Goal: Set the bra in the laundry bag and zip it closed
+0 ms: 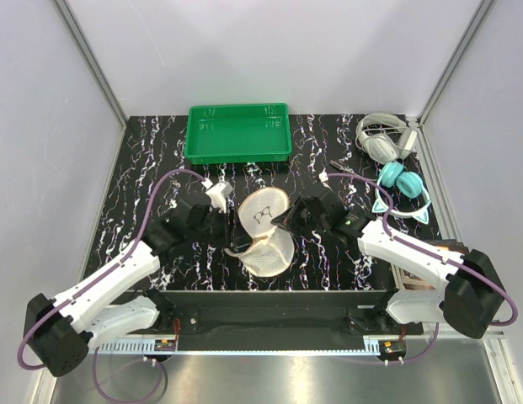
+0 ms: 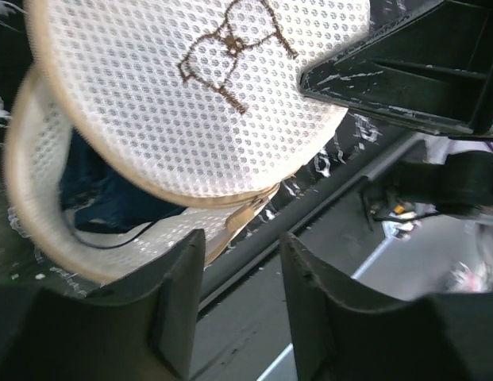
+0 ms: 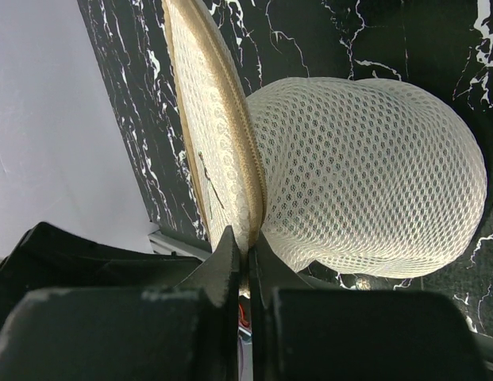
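The cream mesh laundry bag [image 1: 265, 244] lies at the table's middle with its round lid [image 2: 190, 95] tilted up; the lid bears an eyeglasses mark [image 1: 261, 213]. Through the gap under the lid, the dark navy bra [image 2: 111, 202] shows inside the bag. My right gripper [image 3: 244, 242] is shut on the zipper rim where the lid meets the bag's body [image 3: 365, 175], on the bag's right side [image 1: 288, 219]. My left gripper [image 2: 242, 242] stands open with nothing between its fingers, just left of the bag [image 1: 227, 223] and near its lower rim.
A green plastic tray [image 1: 238, 133] stands at the back centre. Grey headphones [image 1: 383, 139] and teal headphones [image 1: 402, 187] lie at the back right. The table's near edge rail [image 2: 310, 214] runs just below the bag.
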Controlling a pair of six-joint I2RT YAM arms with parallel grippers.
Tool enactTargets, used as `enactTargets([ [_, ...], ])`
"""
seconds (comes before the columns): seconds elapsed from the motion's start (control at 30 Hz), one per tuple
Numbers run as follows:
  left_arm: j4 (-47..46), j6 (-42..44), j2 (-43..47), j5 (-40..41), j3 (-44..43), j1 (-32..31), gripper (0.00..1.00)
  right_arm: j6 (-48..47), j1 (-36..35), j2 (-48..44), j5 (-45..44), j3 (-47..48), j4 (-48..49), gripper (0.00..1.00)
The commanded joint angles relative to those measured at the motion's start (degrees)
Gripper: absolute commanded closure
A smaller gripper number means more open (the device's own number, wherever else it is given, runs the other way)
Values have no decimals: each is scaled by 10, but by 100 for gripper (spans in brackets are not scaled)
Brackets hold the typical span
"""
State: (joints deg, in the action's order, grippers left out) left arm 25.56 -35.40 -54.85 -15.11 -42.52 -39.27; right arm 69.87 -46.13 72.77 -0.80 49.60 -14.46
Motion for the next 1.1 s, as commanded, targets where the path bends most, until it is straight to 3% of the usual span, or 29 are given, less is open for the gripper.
enactTargets([
  [0.0,-93,-2,-32,-143,10,28,59,-13,-5,-8,2,11,16,100],
  [0.2,-93,1,-59,-141,7,31,62,-14,-5,-3,4,14,18,100],
  [0.67,-63,19,-50,-119,17,31,51,-15,-5,9,7,15,22,100],
  [1.07,-100,8,-75,-128,16,31,62,-14,-6,17,6,23,24,100],
])
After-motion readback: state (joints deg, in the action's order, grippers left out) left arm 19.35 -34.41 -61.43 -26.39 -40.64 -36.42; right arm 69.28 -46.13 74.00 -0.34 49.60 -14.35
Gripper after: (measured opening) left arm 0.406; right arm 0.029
